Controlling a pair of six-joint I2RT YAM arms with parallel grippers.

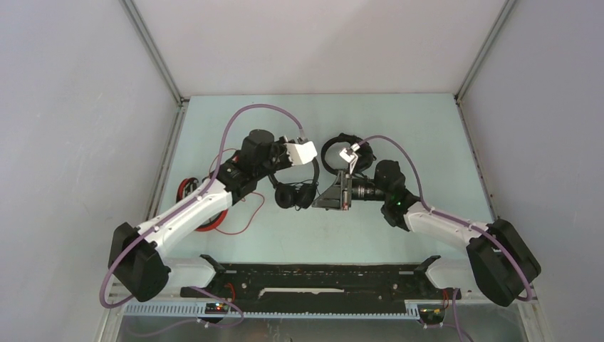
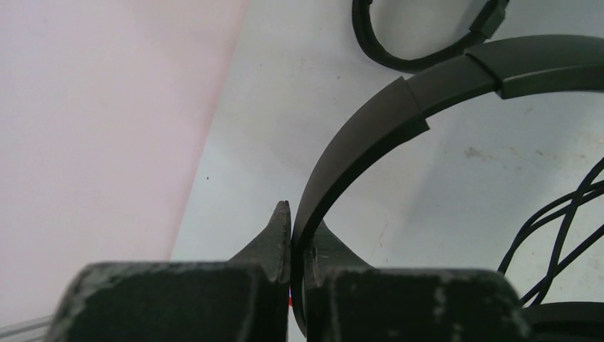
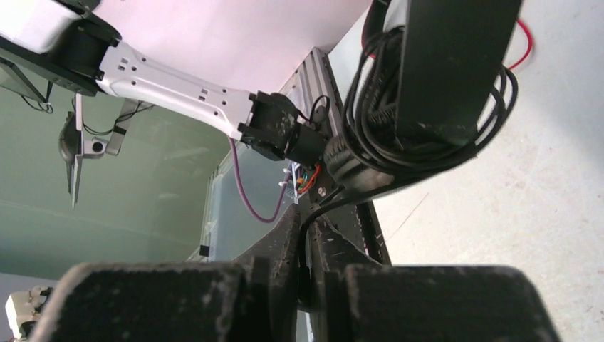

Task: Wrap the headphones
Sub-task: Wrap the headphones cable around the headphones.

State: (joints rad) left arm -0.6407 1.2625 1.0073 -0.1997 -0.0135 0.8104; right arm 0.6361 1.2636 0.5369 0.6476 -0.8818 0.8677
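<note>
- Pale green table, boxed in by white walls, carries two of the three headsets; the work is at its middle.
- Left claw is pressed together on the headband of the slim black headset, which is held up between the two arms with its cups toward the near edge.
- Right claw pinches that headset's thin black cable just below the turns already bunched around the band.
- The step in hand looks like winding the cable round the band, and it appears well under way.
- To do it well, hold the band steady with the left claw and let the right one carry the cable around it under light tension, laying each turn beside the last.
- Do not pull hard: the band could slip or twist in the left claw's narrow pinch.
- Watch the loose strands near the cup so they do not snag.
- Steer clear of the bulkier black headset just behind, and the red headset under the left arm.
</note>
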